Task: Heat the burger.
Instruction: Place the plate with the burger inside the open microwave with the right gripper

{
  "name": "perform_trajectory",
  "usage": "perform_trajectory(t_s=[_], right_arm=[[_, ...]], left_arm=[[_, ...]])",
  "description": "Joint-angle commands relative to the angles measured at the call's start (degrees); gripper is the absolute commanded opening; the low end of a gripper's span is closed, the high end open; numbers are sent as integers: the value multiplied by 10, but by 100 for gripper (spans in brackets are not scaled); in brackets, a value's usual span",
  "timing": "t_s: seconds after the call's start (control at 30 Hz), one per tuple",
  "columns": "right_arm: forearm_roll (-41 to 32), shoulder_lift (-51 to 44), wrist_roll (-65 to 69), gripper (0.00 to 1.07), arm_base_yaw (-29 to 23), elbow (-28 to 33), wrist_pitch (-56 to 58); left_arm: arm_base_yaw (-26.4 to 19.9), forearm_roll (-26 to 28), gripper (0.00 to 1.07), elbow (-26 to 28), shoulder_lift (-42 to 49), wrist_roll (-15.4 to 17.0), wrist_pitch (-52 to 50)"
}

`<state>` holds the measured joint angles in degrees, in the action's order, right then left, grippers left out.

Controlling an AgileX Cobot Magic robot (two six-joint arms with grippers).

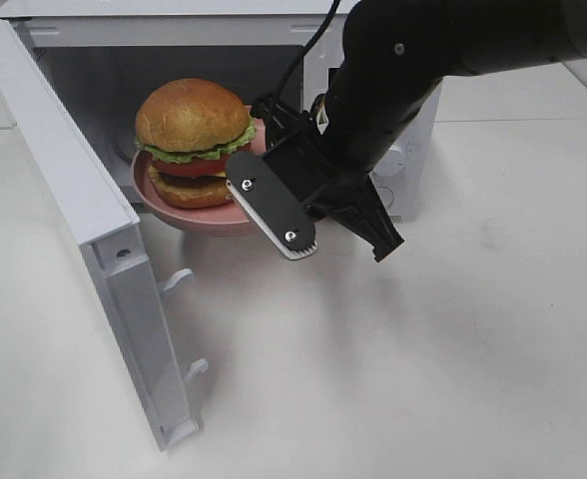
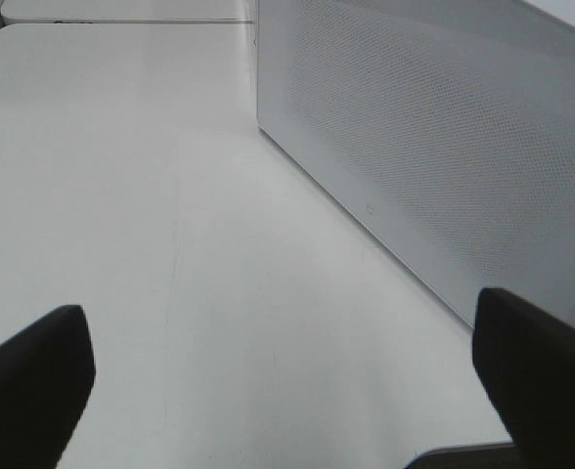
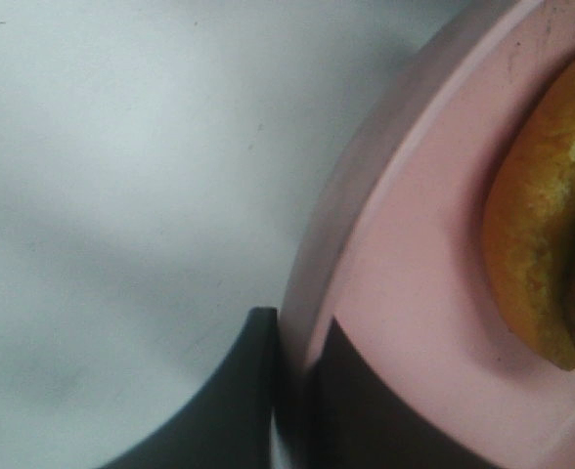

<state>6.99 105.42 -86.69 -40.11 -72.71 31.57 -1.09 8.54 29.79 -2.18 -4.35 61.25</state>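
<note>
The burger (image 1: 194, 140) sits on a pink plate (image 1: 174, 212) in the opening of the white microwave (image 1: 413, 150). About half of the plate is inside the cavity and the front part of it stands out over the tabletop (image 1: 423, 379). I cannot tell if the plate rests on the floor of the microwave. The door of the microwave (image 1: 74, 200) is swung wide open.

The right pincer (image 3: 297, 324) is closed on the rim of the plate, at the side that faces out of the microwave. One finger is above the rim and one is below it. The burger itself is not touched; it lies near the fingers, further in on the plate.

The left pincer (image 2: 278, 308) is wide open and holds nothing. It hangs over bare tabletop, beside a dotted white wall of the microwave.
</note>
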Motion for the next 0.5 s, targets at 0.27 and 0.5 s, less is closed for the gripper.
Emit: perform_trajectory(t_s=[0.27,0.5], right_arm=[[3,47,18,0,-1,-91,1],[3,95,41,0,-1,-159,30]], left_arm=[[-1,1,98,-2,2,2,0],[-1,1,98,-2,2,2,0]])
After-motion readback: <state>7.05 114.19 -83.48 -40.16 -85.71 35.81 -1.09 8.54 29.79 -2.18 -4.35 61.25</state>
